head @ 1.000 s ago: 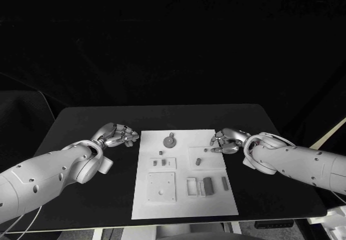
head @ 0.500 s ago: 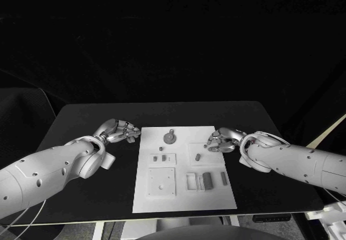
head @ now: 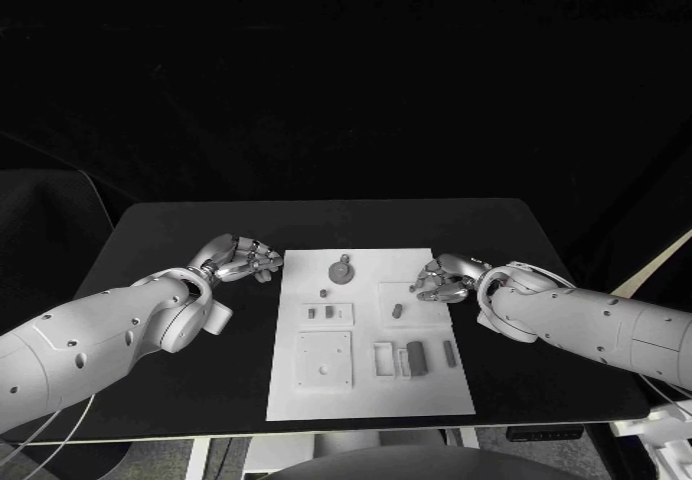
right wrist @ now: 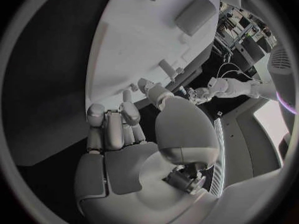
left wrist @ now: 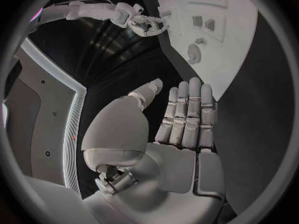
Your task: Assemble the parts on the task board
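Task board (head: 369, 395): white rectangular plate, mid-table, carrying small grey parts (head: 415, 358). Your left wrist view shows the left hand (left wrist: 187, 117) part open, fingers bent towards the thumb, holding nothing. Your right hand (head: 441, 279) sits over the board's right edge, fingers curled; whether it grips anything, you cannot tell.
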`<control>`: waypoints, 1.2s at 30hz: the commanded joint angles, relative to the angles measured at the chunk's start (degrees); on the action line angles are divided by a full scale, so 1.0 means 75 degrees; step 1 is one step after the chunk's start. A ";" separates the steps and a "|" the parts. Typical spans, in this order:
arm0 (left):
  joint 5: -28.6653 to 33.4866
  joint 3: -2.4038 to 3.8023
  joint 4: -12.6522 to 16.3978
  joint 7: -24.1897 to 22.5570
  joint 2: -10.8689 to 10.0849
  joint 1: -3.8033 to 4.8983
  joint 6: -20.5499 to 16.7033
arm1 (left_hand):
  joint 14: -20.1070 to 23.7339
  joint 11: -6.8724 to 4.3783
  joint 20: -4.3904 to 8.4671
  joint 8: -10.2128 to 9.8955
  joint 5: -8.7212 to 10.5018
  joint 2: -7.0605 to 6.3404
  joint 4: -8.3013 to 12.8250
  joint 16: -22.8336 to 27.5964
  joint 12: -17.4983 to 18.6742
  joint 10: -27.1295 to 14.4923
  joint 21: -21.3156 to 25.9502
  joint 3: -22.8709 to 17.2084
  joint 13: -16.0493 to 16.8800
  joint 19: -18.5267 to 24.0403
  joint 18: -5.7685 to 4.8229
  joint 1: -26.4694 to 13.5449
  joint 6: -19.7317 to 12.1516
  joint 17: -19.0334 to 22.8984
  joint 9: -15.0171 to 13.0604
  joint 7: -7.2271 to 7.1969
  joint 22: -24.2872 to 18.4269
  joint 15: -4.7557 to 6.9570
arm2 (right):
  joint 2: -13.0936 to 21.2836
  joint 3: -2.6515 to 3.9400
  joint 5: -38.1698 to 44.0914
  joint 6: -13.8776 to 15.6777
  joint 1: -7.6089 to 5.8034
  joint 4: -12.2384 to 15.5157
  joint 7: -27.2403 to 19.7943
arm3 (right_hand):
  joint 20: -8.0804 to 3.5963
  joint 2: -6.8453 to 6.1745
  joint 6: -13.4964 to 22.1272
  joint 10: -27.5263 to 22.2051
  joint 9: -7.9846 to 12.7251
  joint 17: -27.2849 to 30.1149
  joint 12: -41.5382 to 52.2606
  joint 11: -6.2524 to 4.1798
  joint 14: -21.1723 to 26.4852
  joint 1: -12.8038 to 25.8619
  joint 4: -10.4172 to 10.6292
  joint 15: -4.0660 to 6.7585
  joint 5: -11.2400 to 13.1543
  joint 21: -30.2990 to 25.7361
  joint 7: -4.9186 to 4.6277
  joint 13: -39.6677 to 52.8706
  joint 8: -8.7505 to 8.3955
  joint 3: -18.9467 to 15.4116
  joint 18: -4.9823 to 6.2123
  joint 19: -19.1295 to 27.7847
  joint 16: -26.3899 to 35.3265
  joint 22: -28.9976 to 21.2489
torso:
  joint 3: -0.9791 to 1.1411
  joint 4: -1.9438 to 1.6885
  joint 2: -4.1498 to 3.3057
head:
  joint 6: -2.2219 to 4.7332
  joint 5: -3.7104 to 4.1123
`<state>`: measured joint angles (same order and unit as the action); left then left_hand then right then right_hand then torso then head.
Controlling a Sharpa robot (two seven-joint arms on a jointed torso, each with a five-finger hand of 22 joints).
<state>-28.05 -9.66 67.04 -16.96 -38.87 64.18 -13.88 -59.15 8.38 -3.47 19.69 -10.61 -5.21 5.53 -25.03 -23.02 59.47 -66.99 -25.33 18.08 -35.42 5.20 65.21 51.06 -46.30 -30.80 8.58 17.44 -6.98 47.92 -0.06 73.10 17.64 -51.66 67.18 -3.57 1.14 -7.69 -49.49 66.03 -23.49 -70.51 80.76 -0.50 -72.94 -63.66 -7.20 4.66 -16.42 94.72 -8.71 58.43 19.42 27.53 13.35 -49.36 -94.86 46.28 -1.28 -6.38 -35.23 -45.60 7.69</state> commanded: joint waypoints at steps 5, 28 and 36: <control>0.0090 0.0005 0.0024 -0.0020 0.0006 0.0002 0.0086 | 0.0055 -0.0004 0.0005 -0.0042 -0.0032 0.0013 -0.0002 0.0056 0.0024 -0.0037 0.0051 0.0040 -0.0008 0.0052 -0.0049 -0.0053 -0.0042 0.0012 -0.0011 0.0015 -0.0004 -0.0019 | -0.0038 0.0001 0.0089 0.0034 0.0005 -0.0019 0.0017 | -0.0015 -0.0035 -0.0024 0.0001 0.0001 0.0006 0.0018 -0.0066 0.0021 -0.0049 -0.0022 0.0008 -0.0007 0.0254 -0.0093 -0.0011 -0.0002 -0.0013 0.0142 -0.0032 -0.0032 -0.0014 | 0.0009 0.0010 -0.0015 | -0.0014 -0.0026; 0.0115 0.0006 0.0081 -0.0002 -0.0039 0.0006 0.0087 | 0.0053 0.0001 0.0004 -0.0040 -0.0031 0.0014 -0.0006 0.0074 0.0032 -0.0043 0.0060 0.0043 -0.0007 0.0058 -0.0052 -0.0059 -0.0037 0.0020 -0.0012 0.0021 -0.0001 -0.0021 | -0.0258 0.0001 0.0113 0.0054 0.0005 -0.0165 0.0229 | -0.0011 0.0017 0.0009 -0.0004 0.0009 -0.0031 0.0009 -0.0064 -0.0019 -0.0047 0.0007 0.0009 -0.0011 0.0252 -0.0095 -0.0019 -0.0021 -0.0013 0.0139 -0.0033 -0.0041 -0.0021 | 0.0001 0.0000 -0.0042 | -0.0072 -0.0046; 0.0116 0.0007 0.0125 0.0007 -0.0069 0.0007 0.0091 | 0.0053 0.0003 0.0003 -0.0039 -0.0031 0.0014 -0.0007 0.0079 0.0035 -0.0046 0.0062 0.0044 -0.0007 0.0060 -0.0053 -0.0060 -0.0034 0.0022 -0.0013 0.0020 -0.0001 -0.0021 | -0.0294 0.0001 0.0113 0.0088 0.0005 -0.0157 0.0261 | -0.0011 0.0041 0.0015 -0.0004 0.0011 -0.0054 0.0007 -0.0064 -0.0045 -0.0049 0.0017 0.0009 -0.0014 0.0251 -0.0095 -0.0022 -0.0024 -0.0008 0.0139 -0.0034 -0.0049 -0.0023 | 0.0007 -0.0001 -0.0055 | -0.0091 -0.0040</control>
<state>-27.66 -9.65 67.73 -16.64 -39.42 64.19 -13.79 -59.15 8.38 -3.47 19.69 -10.60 -5.21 5.54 -24.81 -23.02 59.47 -66.76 -25.33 18.09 -35.43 4.87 65.21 51.06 -46.21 -30.81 8.59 17.45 -6.97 45.76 0.05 73.24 18.67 -51.78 65.97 -2.33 1.14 -7.69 -49.23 66.03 -23.41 -70.88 80.76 -0.48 -72.87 -63.66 -7.20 4.57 -16.42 94.72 -8.97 58.33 19.58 27.53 13.32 -49.35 -94.86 46.18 -1.24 -6.41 -35.59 -46.24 7.38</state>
